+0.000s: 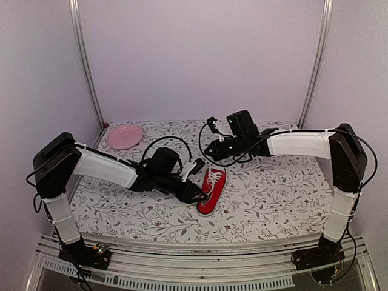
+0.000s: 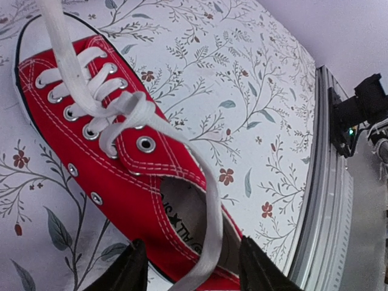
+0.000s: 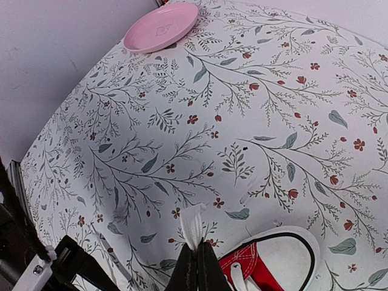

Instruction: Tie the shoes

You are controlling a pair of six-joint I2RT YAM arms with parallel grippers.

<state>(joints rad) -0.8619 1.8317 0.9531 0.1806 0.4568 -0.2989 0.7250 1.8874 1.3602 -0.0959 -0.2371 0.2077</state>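
left gripper [image 2: 193,274] — jaws apart, lace [image 2: 209,200] ran between them over sneaker [image 2: 109,163] heel | right gripper [image 3: 197,267] — jaws pinched lace end [image 3: 193,222] beside toe cap [image 3: 285,253]

Table [image 1: 273,200] is spanning the enclosure from left to right, wearing a white cloth printed with grey-green sprigs and small red flowers; the cloth is lying flat and running back to the far wall. Back wall [image 1: 200,60] is showing plain, pale lilac-white. Left upright [image 1: 85,60] and right upright [image 1: 318,60], both bare aluminium, are rising from the far corners. Side panels are closing in left and right in the same pale tone. Ribbed metal rail [image 1: 200,276] is running along the near edge. Pink plate [image 1: 125,136] is sitting in the far left corner, near the left upright. Light is falling soft and even, throwing only faint shadows on the cloth.
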